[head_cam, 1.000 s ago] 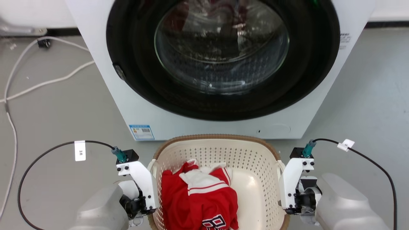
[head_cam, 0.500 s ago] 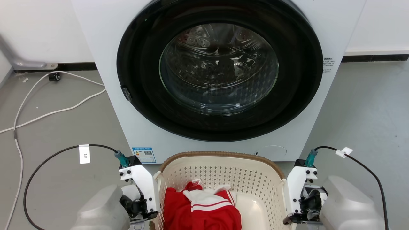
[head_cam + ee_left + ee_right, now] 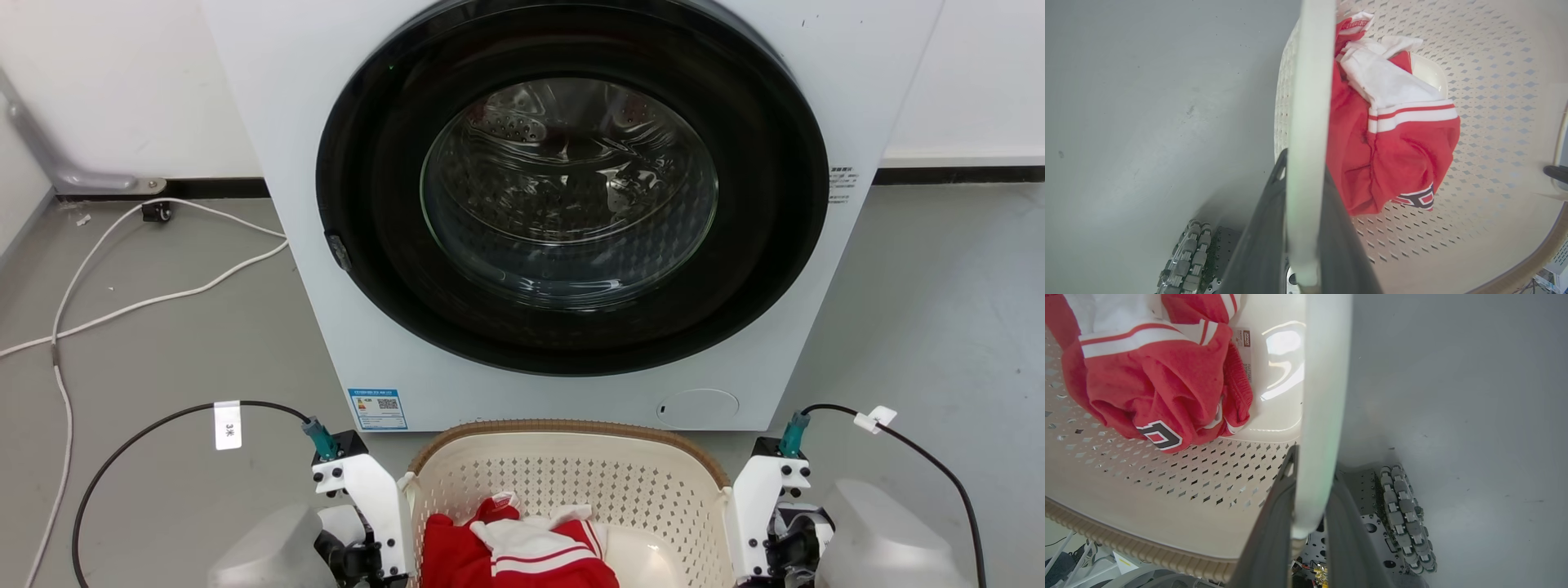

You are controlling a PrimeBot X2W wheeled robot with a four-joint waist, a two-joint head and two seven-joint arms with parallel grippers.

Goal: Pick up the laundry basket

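A grey floor (image 3: 163, 343) is running back to a white wall (image 3: 122, 82), and a white cable (image 3: 188, 286) is trailing across it on the left. A white washing machine (image 3: 277, 122) is standing in the middle, its round glass door (image 3: 569, 192) facing the robot.

The laundry basket (image 3: 571, 426) is showing just in front of the machine, between the two arms; whether it is touching the floor I cannot tell. It is holding a crumpled red and white garment (image 3: 522, 555), which is lying on the bottom, nearer the left wall.

The left gripper (image 3: 1304, 171) is clamping its two dark fingers on the basket's white left handle (image 3: 1310, 102), one finger on each face. The right gripper (image 3: 1314, 465) is clamping the right handle (image 3: 1327, 396) in the same way. Beside each handle, a roller wheel (image 3: 1404, 514) of the robot's base is showing against the floor.
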